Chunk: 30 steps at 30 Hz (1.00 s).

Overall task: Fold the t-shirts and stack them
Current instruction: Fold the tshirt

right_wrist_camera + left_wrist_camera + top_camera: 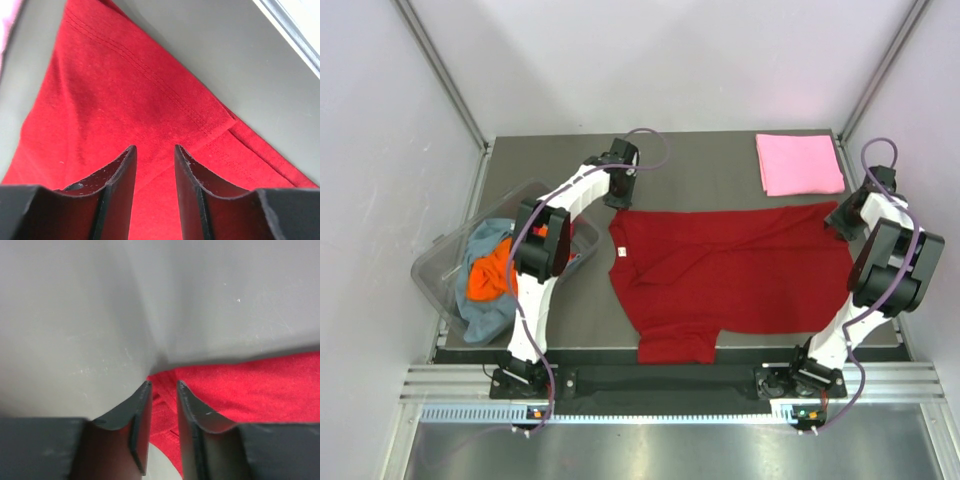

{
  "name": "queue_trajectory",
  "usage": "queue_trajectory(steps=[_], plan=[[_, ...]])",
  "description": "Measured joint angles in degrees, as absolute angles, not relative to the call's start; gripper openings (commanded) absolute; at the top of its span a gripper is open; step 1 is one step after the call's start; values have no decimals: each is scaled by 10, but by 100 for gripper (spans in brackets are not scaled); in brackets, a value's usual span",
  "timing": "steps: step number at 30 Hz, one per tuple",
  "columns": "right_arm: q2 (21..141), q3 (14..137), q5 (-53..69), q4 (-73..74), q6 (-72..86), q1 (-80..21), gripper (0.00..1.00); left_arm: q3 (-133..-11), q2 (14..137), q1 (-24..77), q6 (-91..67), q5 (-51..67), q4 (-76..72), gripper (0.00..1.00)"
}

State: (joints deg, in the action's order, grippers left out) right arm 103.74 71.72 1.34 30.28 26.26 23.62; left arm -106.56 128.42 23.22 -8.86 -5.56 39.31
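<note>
- Left claw (pixel 162 385): slightly parted, gripping nothing, at the upper-left corner of the red shirt (pixel 730 270).
- Right claw (pixel 155 147): slightly parted, empty, over its upper-right corner.
- Shirt lies spread mid-frame on the worktop (pixel 720 170).

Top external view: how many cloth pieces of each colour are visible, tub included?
Dark red t-shirt spread flat: 1
Light pink folded cloth: 1
Orange crumpled cloth in clear plastic tub: 1
Grey-blue crumpled cloth in tub: 1
Red cloth in tub, partly behind left arm: 1
Total: 5
</note>
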Motion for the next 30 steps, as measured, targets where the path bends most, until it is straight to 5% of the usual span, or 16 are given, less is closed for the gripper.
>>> queue_trajectory(steps=[5, 16, 20, 30], plan=[[1040, 709, 10, 297, 268, 236, 37, -1073, 1299, 232, -90, -58, 395, 1], [1060, 694, -34, 295, 283, 236, 30, -1079, 1305, 232, -91, -76, 397, 0], [1061, 692, -55, 294, 285, 236, 0, -1079, 1306, 229, -98, -86, 397, 0], [1051, 674, -82, 276, 293, 234, 0, -1079, 1309, 209, -121, -91, 397, 0]])
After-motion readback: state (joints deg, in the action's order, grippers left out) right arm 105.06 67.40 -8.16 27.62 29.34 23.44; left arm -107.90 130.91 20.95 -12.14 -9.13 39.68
